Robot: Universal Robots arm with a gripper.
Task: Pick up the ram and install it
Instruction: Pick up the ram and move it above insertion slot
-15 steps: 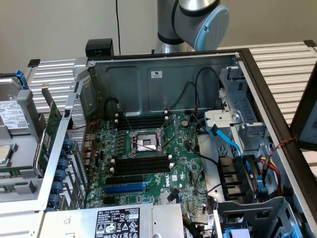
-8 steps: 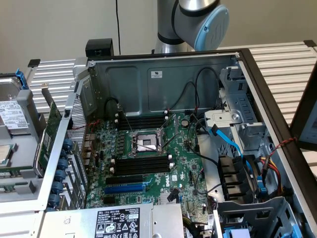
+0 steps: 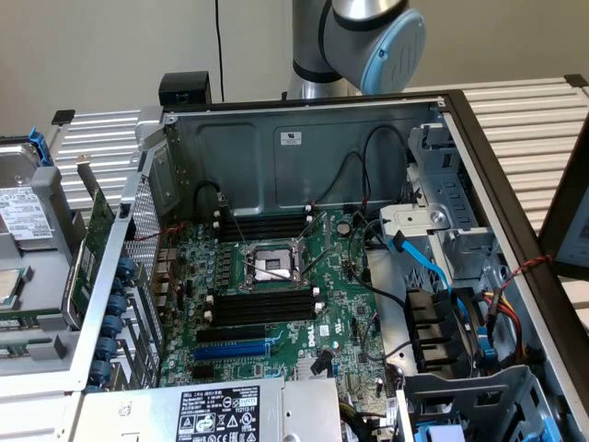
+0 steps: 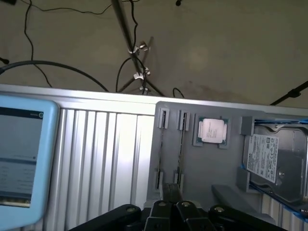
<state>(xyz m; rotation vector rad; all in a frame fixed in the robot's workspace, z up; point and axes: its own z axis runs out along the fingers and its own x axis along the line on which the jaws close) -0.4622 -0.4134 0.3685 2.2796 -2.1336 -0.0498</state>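
My gripper (image 4: 171, 199) shows as a dark shape low in the wrist view, over the near end of a grey fixture tray (image 4: 226, 168). On that tray, two pairs of small clips hold thin strips seen edge-on (image 4: 181, 147); I cannot tell whether either strip is the ram. In the exterior view the arm (image 3: 368, 37) stands behind the open computer case. The motherboard (image 3: 276, 276) lies inside the case, and its long black memory slots (image 3: 262, 307) flank the processor socket (image 3: 271, 267) with no green stick in them.
A loose processor (image 4: 211, 130) and a hard drive (image 4: 272, 161) lie on the fixture tray. A green card with a metal bracket (image 3: 92, 244) stands beside the case's left wall. Blue cables (image 3: 428, 267) and drive cages fill the case's right side. A light-blue screen (image 4: 21, 159) is nearby.
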